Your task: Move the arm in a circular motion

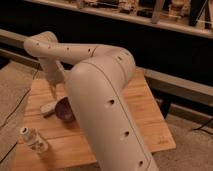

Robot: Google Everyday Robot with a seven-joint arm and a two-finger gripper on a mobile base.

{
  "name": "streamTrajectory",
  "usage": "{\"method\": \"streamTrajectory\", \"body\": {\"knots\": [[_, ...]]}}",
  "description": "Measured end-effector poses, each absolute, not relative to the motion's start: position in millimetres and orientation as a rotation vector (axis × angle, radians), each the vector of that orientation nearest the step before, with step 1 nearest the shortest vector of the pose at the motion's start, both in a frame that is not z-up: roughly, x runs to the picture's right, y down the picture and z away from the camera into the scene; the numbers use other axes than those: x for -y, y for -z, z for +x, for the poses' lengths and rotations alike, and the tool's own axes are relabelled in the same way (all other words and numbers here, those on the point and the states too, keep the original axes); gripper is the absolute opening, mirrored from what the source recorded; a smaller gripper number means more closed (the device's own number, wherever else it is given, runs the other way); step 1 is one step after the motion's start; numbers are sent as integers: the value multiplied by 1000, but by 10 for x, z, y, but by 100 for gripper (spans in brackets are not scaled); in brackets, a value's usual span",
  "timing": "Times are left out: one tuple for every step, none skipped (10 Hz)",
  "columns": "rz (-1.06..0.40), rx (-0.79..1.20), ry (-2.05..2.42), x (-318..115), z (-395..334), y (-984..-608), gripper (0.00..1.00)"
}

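Carpet [12,85]: a grey-brown floor covering is seen at the far left, beside the table.
Bottle [34,140]: a small clear bottle with a pale label is stood upright near the table's front left corner, well apart from the bowl.
Gripper [52,91]: it is found at the narrow lower end of the arm, pointed down over the left part of the table, just above and left of the bowl. Whether it is spread or closed cannot be made out.
Pale object [48,107]: a small whitish thing is laid flat on the table, just beside the bowl's left rim and below the gripper.
Bowl [64,109]: a dark purple bowl is set upright on the table, partly hidden on its right by the arm.
Arm [107,100]: a thick cream-white arm is raised from the lower foreground, bent at a rounded elbow over the table's middle, then stretched left and turned down towards the gripper.
Table [147,117]: a light wooden top is seen under everything named.
Ledge [185,86]: a grey rail is run behind the table, at the right.
Shelf [150,19]: a long shelf with blurred items is seen along the top.
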State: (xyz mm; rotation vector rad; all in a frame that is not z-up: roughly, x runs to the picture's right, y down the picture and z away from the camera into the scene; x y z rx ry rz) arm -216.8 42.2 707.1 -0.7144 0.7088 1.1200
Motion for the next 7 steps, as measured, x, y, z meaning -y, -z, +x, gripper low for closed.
{"method": "streamTrajectory", "body": {"knots": [[-735, -700, -1107, -541, -2185, -6904, 65], [-758, -696, -1103, -678, -2151, -6722, 65], [-781, -701, -1111, -836, -2055, -6549, 65], [-796, -716, -1132, -987, -1901, -6406, 65], [-804, -732, -1163, -1086, -1737, -6315, 65], [-803, -756, -1210, -1179, -1494, -6225, 65], [-779, -789, -1280, -1214, -1123, -6168, 65]]}}
